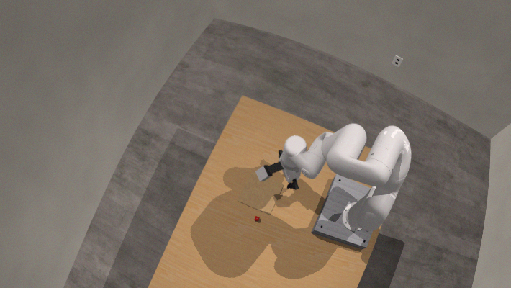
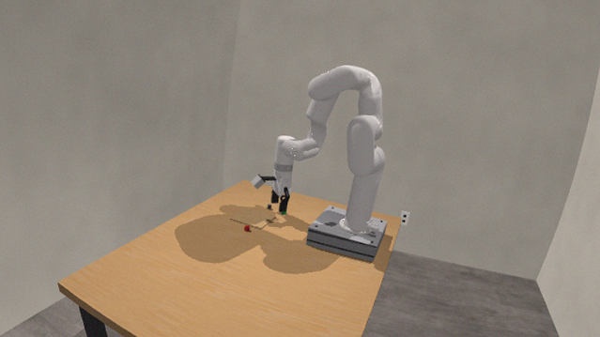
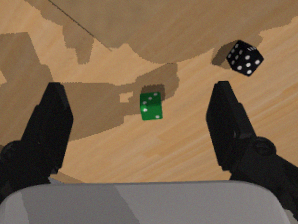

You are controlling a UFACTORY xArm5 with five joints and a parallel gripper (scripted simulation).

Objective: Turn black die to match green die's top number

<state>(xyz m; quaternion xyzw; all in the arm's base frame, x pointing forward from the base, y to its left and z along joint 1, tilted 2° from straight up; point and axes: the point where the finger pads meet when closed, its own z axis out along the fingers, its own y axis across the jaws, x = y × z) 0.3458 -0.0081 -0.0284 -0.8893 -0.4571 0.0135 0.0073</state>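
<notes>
My gripper (image 1: 287, 169) (image 2: 279, 206) (image 3: 139, 99) is open and empty above the table. The green die (image 2: 283, 213) (image 3: 151, 106) lies below, between the fingers in the wrist view; it shows faces with three and two pips, and which is on top is unclear. The black die (image 2: 269, 206) (image 3: 245, 58) lies beyond the right fingertip, outside the finger gap, and shows a five toward the camera. Both are hidden in the top view. The thin wood-coloured mat (image 1: 266, 209) (image 2: 260, 225) lies flat; the black die appears off it.
A red die (image 1: 257, 218) (image 2: 246, 228) lies on the table (image 1: 209, 248) (image 2: 221, 300) just outside the mat's front edge. The robot's grey base (image 1: 327, 230) (image 2: 342, 247) stands to the right. Arm shadows cover much of the mat.
</notes>
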